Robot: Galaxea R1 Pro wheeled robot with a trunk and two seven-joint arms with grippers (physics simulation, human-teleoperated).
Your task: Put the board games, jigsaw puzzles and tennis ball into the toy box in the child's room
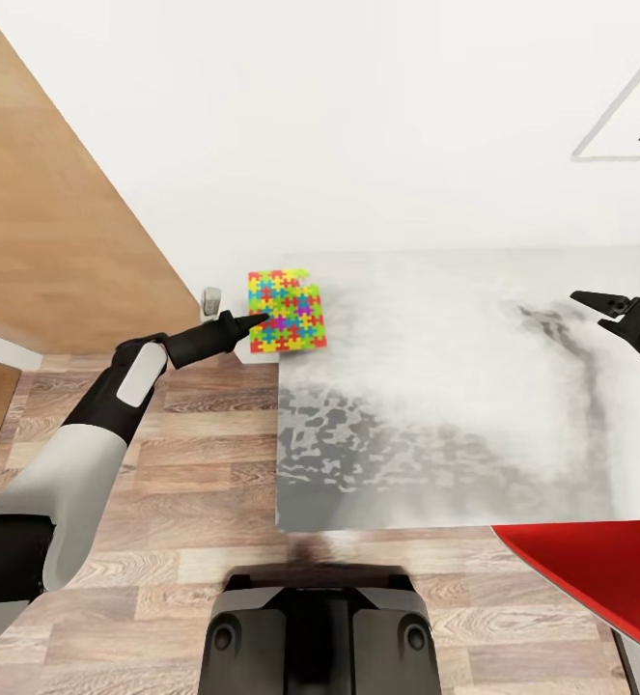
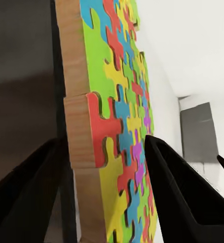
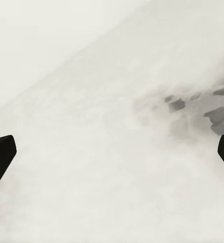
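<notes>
Both left gripper point(image 2: 109, 167) fingers straddle puzzle point(image 2: 119, 116) edge.

The worktop point(image 1: 435, 405) lies bare across its middle and near edge, open to a hand from above. At its far left corner the jigsaw puzzle point(image 1: 287, 310) overhangs the edge (left hand point(image 1: 258, 318) there), white wall point(image 1: 358, 125) close behind, wooden panel point(image 1: 59, 193) alongside.

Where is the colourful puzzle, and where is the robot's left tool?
jigsaw puzzle point(image 1: 288, 311), head view, middle of its coloured top face.
left tool point(image 1: 258, 318), head view, at its fingertips by the puzzle's edge.
</notes>
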